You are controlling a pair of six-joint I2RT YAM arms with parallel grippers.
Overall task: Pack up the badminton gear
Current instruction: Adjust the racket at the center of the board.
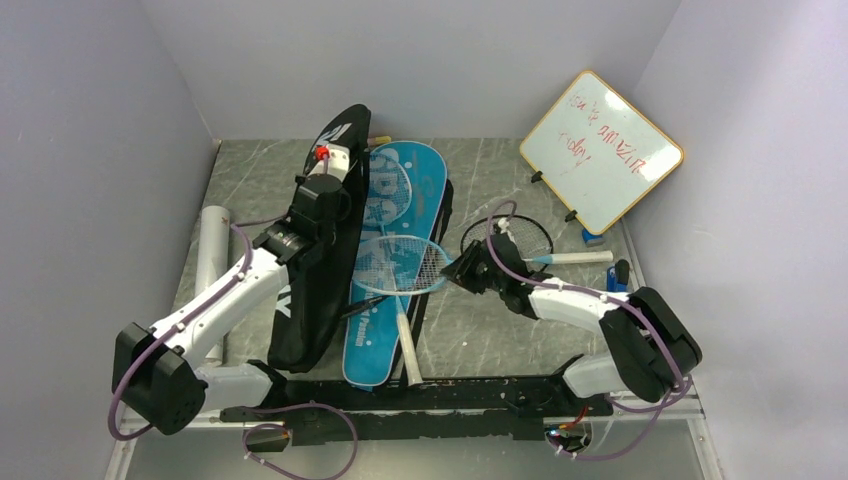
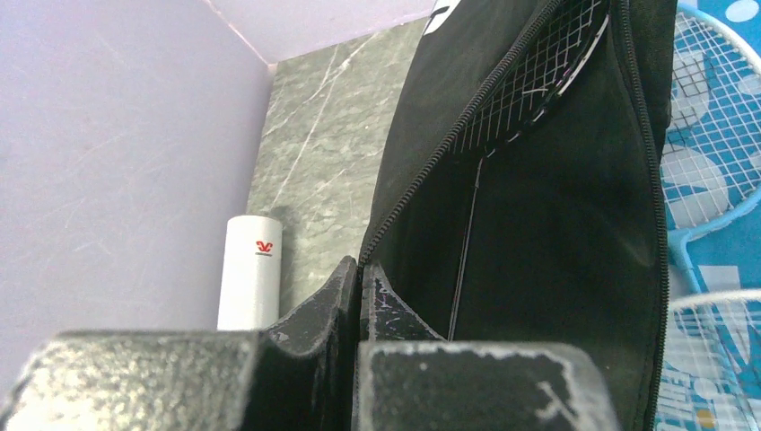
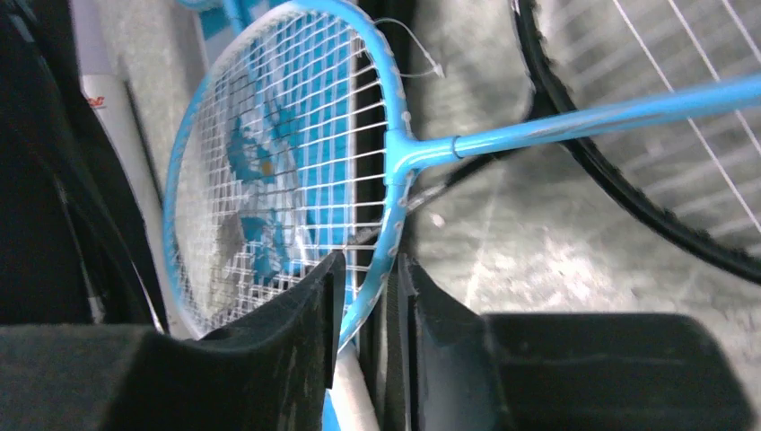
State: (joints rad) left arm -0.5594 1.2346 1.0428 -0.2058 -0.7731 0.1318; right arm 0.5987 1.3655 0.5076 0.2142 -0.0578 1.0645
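Observation:
The black bag (image 1: 300, 300) lies left of centre with its top flap lifted, and my left gripper (image 1: 333, 158) (image 2: 362, 269) is shut on the zipper edge. Inside the black bag (image 2: 538, 233), racket strings (image 2: 529, 90) show. The blue bag (image 1: 372, 345) lies beside it, and a light-blue racket (image 1: 397, 192) rests on top. A second light-blue racket (image 1: 402, 265) (image 3: 269, 153) lies across the blue bag with its shaft pointing right. My right gripper (image 1: 455, 270) (image 3: 368, 269) is closing on its frame rim. A black-framed racket (image 1: 525, 238) (image 3: 619, 193) lies just right of that gripper.
A long white tube (image 1: 212, 250) (image 2: 253, 269) lies along the left wall. An orange-rimmed whiteboard (image 1: 602, 150) leans at the back right, with small blue items (image 1: 612, 280) near its foot. Walls close in on the left, back and right.

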